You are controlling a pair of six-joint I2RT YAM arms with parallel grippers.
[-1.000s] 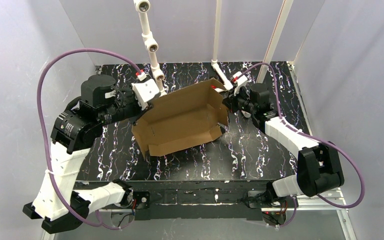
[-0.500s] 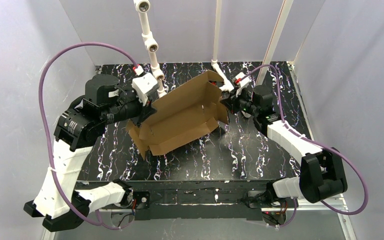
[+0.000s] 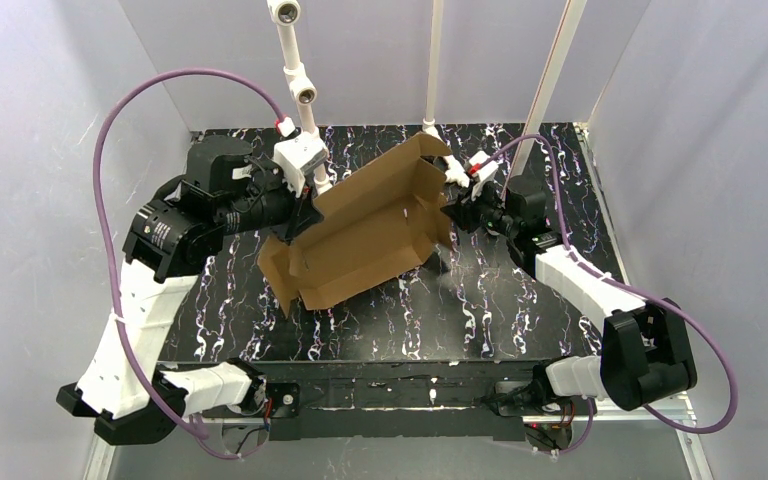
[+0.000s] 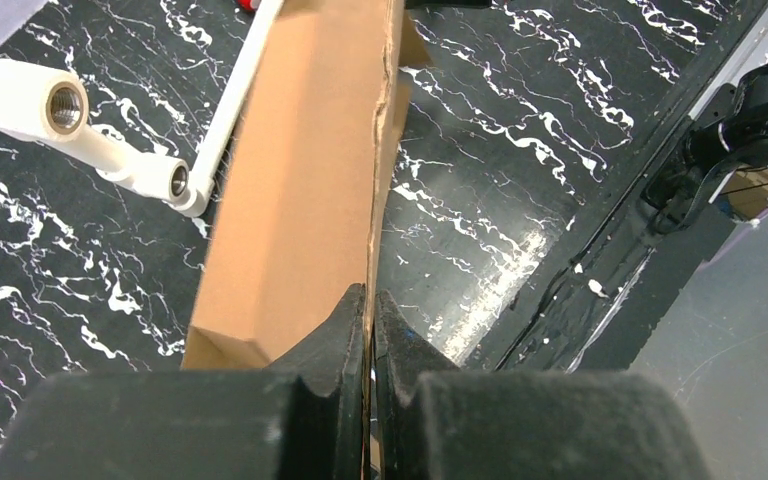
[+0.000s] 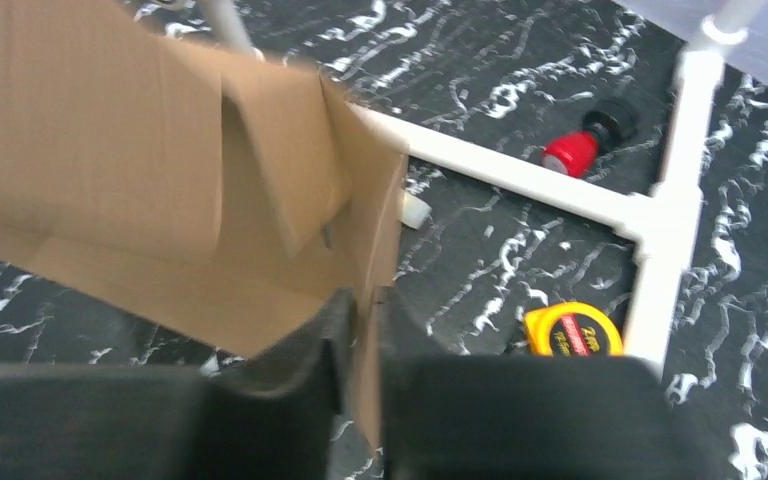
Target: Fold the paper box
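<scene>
Paper box (image 3: pixel 365 225), brown cardboard: one; robot arms (image 3: pixel 140 300): two, each ending in one hand, left hand (image 4: pixel 368 320) and right hand (image 5: pixel 358 315); purple cables (image 3: pixel 200 71): two, one per arm; black marbled surface (image 3: pixel 520 290): one; white pipe frame (image 3: pixel 432 70): one; yellow tape measure (image 5: pixel 572 330): one; red-capped black fitting (image 5: pixel 585 145): one.

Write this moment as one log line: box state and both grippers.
paper box: partly folded, tilted | left gripper: shut on a box edge | right gripper: straddles end wall, grip unclear
</scene>
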